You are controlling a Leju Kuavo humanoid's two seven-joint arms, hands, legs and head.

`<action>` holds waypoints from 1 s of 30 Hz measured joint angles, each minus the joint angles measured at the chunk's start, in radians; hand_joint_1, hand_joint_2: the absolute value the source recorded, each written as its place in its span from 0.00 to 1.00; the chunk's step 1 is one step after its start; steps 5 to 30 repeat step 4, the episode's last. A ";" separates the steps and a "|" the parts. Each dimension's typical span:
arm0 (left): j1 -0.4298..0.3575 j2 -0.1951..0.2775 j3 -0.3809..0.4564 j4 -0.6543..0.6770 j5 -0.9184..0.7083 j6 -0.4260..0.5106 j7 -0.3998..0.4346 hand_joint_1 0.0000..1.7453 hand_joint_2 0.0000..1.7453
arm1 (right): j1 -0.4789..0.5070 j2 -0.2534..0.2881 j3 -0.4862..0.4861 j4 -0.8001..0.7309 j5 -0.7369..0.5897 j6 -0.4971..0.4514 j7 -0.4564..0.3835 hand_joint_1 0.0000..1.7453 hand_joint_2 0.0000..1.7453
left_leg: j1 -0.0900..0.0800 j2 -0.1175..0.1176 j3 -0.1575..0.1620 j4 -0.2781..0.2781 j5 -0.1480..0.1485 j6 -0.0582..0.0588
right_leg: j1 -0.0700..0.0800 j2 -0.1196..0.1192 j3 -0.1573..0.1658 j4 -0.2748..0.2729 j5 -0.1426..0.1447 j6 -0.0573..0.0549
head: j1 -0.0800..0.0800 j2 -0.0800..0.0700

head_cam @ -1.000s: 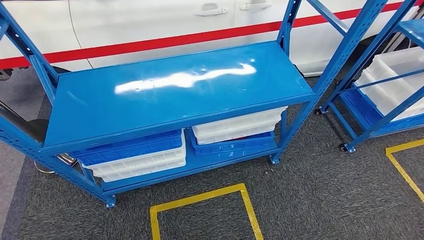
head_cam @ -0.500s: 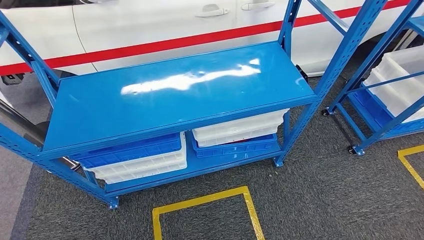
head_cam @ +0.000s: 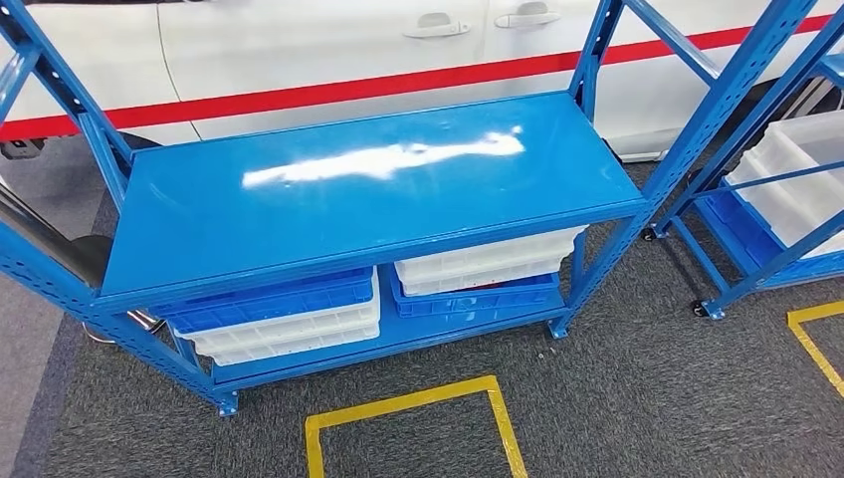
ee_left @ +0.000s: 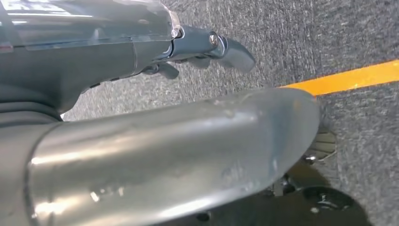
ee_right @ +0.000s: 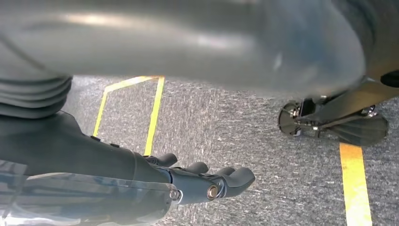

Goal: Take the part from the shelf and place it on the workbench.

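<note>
A dark grey carpet [head_cam: 637, 398] is seen nearest, marked by a square outline of yellow floor tape [head_cam: 408, 408] directly in front of the camera, with another yellow line [head_cam: 814, 334] at the right edge of the head view. In the left wrist view, the left hand [ee_left: 207, 47] is seen hanging above the carpet, its dark fingers [ee_left: 235, 52] extended and loosely spread, with nothing held. In the right wrist view, the right hand [ee_right: 202, 181] is likewise seen above the carpet beside yellow tape lines, fingers lightly curved and apart, nothing held between them.

Beyond the tape square a blue metal rack [head_cam: 129, 299] is set on the carpet on small feet. Its upper shelf surface [head_cam: 348, 199] is a flat glossy blue board carrying a bright reflection of light. On the lower shelf, stacked bins are stored: at the left a blue bin [head_cam: 274, 299] over white trays [head_cam: 289, 334], at the right white trays [head_cam: 488, 264] over a blue bin [head_cam: 473, 297]. The part named in the task cannot be made out on the rack; whether it lies inside a bin cannot be told.

To the right, a second blue rack [head_cam: 741, 254] on castors is seen, holding a white divided bin [head_cam: 796, 189] above a blue one.

Farthest back, behind both racks, the side of a white car [head_cam: 328, 45] is seen, with a red stripe [head_cam: 328, 90] along its doors and two door handles near the top of the head view.
</note>
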 joint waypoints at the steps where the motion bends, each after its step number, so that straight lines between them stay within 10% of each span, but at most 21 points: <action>1: 0.000 0.000 0.000 0.000 0.000 0.000 0.000 0.00 0.00 | 0.000 0.000 -0.001 0.000 0.000 0.001 0.000 0.00 0.00 | -0.001 0.000 0.000 0.000 0.000 0.001 | -0.001 0.000 0.000 -0.001 0.000 0.003 | 0.000 0.000; 30: 0.000 0.000 0.000 0.000 -0.001 0.001 0.000 0.00 0.00 | 0.000 0.000 -0.002 0.000 0.000 0.001 0.001 0.00 0.00 | -0.001 0.000 0.000 0.001 -0.001 0.003 | -0.001 0.000 0.000 -0.001 0.000 0.010 | 0.000 0.000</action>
